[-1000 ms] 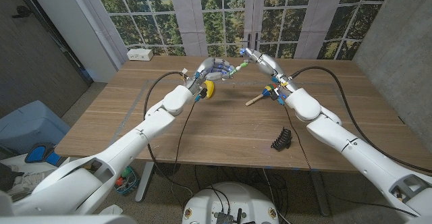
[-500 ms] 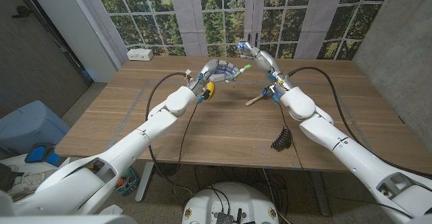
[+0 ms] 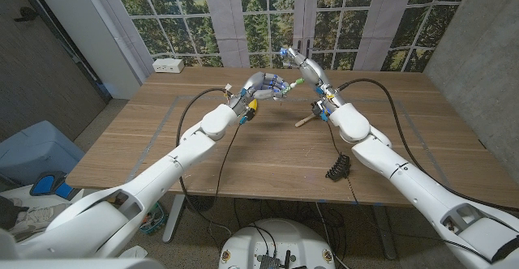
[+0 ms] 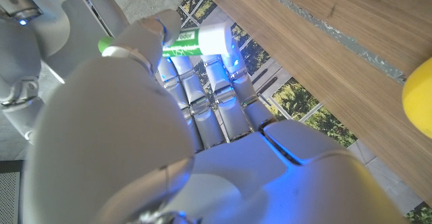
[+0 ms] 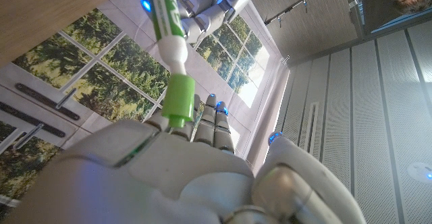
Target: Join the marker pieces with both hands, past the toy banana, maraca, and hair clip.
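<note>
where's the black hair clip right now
In the head view the black claw hair clip lies on the wooden table near its front edge, on the robot's right, beside the right forearm and nearer than the wooden-handled maraca.

The right hand (image 3: pixel 297 61) moved toward 9 o'clock; its green cap (image 5: pixel 177 100) now meets the marker (image 5: pixel 162 15) held by the left hand (image 3: pixel 266 85)

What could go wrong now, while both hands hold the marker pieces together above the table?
1. The green cap sits only on the tip of the marker body, and the right hand holds it by its end, so it may tilt and jam instead of seating.
2. The left hand grips the body near one end; a hard push could make it slip.
3. A dropped piece would likely fall near the toy banana or maraca.
</note>
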`<state>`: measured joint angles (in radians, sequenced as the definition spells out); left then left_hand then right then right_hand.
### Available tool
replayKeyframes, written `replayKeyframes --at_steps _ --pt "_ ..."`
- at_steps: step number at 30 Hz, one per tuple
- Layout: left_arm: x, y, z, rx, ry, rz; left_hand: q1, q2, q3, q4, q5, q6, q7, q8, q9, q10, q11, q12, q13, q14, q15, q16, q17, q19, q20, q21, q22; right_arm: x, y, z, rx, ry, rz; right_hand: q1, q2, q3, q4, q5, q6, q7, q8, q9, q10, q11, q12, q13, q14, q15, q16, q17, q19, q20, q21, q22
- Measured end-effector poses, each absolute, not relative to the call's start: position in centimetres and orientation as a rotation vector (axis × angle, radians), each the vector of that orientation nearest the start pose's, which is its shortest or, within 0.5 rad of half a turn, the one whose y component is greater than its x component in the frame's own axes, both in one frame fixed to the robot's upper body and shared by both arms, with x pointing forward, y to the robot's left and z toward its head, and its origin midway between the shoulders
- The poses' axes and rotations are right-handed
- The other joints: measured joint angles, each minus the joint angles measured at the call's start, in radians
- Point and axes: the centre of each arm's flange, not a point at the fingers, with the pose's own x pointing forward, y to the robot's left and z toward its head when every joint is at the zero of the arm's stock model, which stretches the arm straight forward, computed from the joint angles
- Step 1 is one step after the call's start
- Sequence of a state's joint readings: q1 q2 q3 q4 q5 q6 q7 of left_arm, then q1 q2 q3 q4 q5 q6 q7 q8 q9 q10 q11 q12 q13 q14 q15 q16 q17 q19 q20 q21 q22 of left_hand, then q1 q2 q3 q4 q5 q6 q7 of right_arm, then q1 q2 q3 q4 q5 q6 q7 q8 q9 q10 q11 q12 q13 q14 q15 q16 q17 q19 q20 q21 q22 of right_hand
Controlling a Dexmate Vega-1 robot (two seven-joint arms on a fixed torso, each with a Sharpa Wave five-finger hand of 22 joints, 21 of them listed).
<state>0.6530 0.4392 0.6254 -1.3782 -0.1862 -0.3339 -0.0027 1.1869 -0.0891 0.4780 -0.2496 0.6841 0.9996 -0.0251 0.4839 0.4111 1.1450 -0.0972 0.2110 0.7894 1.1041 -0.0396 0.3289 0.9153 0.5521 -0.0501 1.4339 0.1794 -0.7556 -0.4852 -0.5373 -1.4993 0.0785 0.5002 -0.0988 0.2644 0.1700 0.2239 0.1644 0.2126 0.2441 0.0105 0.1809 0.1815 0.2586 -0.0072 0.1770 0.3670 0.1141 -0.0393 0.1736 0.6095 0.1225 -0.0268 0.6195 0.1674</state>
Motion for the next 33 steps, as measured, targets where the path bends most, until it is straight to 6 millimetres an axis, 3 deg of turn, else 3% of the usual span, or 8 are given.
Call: replayKeyframes --at_steps 6,8,17,21,33 --pt "62.4 11.8 4.0 0.451 -0.841 -0.440 0.000 0.000 0.000 0.000 0.000 0.000 0.000 -0.001 0.001 0.000 0.000 -0.002 0.001 0.000 0.000 -0.001 0.000 0.000 0.000 -0.001 0.000 57.5 -13.8 5.3 -0.489 -1.079 0.343 -0.012 -0.011 0.000 0.000 0.000 -0.005 0.005 0.000 0.000 -0.004 0.004 0.000 -0.006 0.000 0.000 0.000 -0.010 -0.003 0.004 -0.006 0.000" --pt "62.4 11.8 4.0 0.449 -0.839 -0.437 0.000 0.000 0.000 0.000 0.000 0.000 0.000 -0.001 0.007 0.000 0.000 -0.002 0.001 0.000 0.000 -0.004 0.000 0.000 0.000 -0.001 0.000 57.6 -13.6 5.3 -0.501 -1.082 0.337 -0.017 -0.007 0.000 0.000 0.000 -0.009 0.009 0.000 0.000 -0.011 0.004 0.000 -0.010 0.000 0.000 0.000 -0.014 -0.003 0.018 -0.010 0.000" --pt "62.5 11.7 4.0 0.441 -0.835 -0.426 0.000 0.000 0.000 0.000 -0.001 0.004 0.004 -0.001 0.002 0.003 -0.003 -0.002 0.003 0.000 0.000 -0.009 -0.001 -0.002 0.002 0.001 -0.001 57.6 -12.9 5.2 -0.567 -1.095 0.299 -0.054 -0.020 -0.004 0.004 0.000 -0.015 0.015 0.000 0.000 -0.020 0.013 0.000 -0.024 -0.009 0.002 0.004 -0.031 -0.008 0.031 -0.021 0.000" --pt "62.5 11.6 4.0 0.442 -0.834 -0.425 0.000 0.000 0.000 0.000 -0.003 0.004 0.004 -0.001 0.001 0.003 -0.003 -0.003 -0.002 0.002 0.002 -0.011 -0.001 -0.002 0.002 0.005 -0.001 57.6 -12.5 5.2 -0.586 -1.094 0.297 -0.054 -0.020 -0.007 0.007 0.000 -0.018 0.018 0.000 0.000 -0.020 0.013 0.000 -0.029 -0.011 0.000 0.004 -0.035 -0.005 0.049 -0.021 0.000" --pt "62.3 11.5 4.0 0.446 -0.840 -0.436 0.000 0.000 0.000 0.000 -0.003 0.021 0.009 -0.005 -0.011 0.008 0.001 -0.004 -0.008 0.006 0.006 -0.011 -0.003 0.002 -0.002 0.007 0.001 57.8 -11.7 5.1 -0.644 -1.079 0.299 -0.076 -0.026 -0.014 0.011 0.000 -0.022 0.014 0.000 0.000 -0.025 0.018 0.000 -0.039 -0.011 0.000 0.008 -0.049 -0.003 0.061 -0.028 0.003"
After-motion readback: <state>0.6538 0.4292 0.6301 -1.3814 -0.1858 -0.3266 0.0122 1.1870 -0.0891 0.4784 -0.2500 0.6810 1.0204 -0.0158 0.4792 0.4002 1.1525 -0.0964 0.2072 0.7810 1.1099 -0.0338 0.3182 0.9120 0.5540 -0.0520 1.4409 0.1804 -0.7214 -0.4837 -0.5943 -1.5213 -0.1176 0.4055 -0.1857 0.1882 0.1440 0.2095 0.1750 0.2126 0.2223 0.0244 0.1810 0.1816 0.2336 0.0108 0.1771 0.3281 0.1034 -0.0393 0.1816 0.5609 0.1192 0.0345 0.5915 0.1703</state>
